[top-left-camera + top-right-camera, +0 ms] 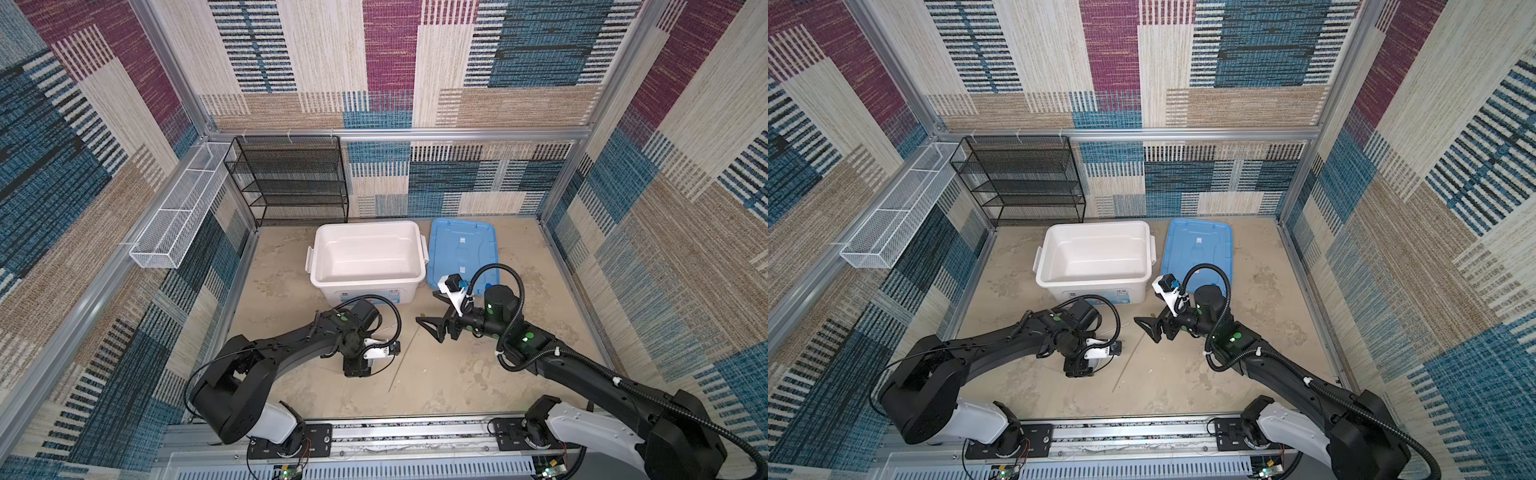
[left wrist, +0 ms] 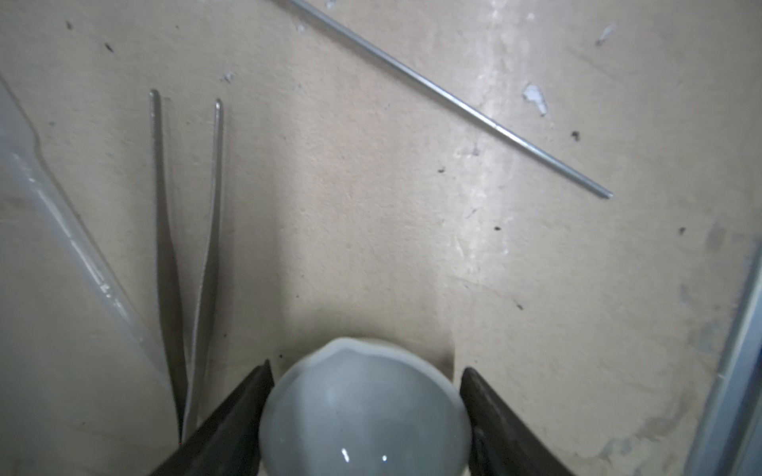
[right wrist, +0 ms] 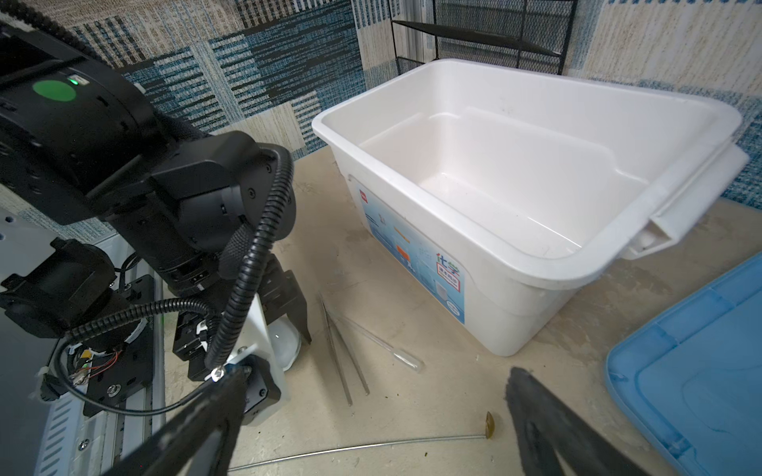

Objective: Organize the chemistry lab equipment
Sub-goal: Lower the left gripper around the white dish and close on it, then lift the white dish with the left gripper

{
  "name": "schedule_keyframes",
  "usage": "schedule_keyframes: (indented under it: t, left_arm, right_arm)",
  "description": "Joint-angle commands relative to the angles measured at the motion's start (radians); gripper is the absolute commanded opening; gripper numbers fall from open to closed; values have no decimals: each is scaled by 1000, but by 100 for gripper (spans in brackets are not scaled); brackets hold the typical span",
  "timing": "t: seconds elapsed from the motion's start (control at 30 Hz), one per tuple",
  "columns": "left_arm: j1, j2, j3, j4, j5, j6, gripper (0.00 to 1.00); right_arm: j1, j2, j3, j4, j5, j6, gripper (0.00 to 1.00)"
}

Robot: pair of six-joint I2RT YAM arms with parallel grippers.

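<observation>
Here lie 1 dish [image 2: 365, 408], 1 tweezers [image 2: 167, 247], 1 dropper [image 2: 74, 243], 1 rod [image 2: 449, 98].

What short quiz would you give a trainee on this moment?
1. True or false: the tweezers lie in the tub.
2. Fill in: the left tool's jaws flank the ___.
3. Pick one: the right tool is A) open and empty, B) shut tight, C) out of every view.

Key:
1. False. They lie on the table, and the tub is empty.
2. dish
3. A
</observation>
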Motion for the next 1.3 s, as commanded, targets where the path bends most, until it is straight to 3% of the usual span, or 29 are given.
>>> schedule_keyframes:
  t: [0.0,0.37,0.67,0.83,0.97,1.07,1.27]
  left_arm:
    - [-1,5,13,-16,25,-26,68]
    - [2,-122,21,-32,17,-52,58]
    - [22,-309,118,-97,11,-229,41]
    - [55,-376,246,-145,6,-313,39]
    - [129,-326,441,-219,8,-458,31]
    - [166,-252,580,-273,9,-557,30]
    - [232,-99,752,-297,-82,-784,27]
  right_arm:
    - [1,1,9,1,7,6,100]
    - [3,-10,16,-4,13,9,100]
    - [3,-98,61,-2,34,48,99]
    - [2,-85,129,-17,34,56,99]
    - [3,-34,200,-14,32,60,99]
    - [2,38,278,-24,29,70,99]
    - [3,212,453,-66,-31,75,99]
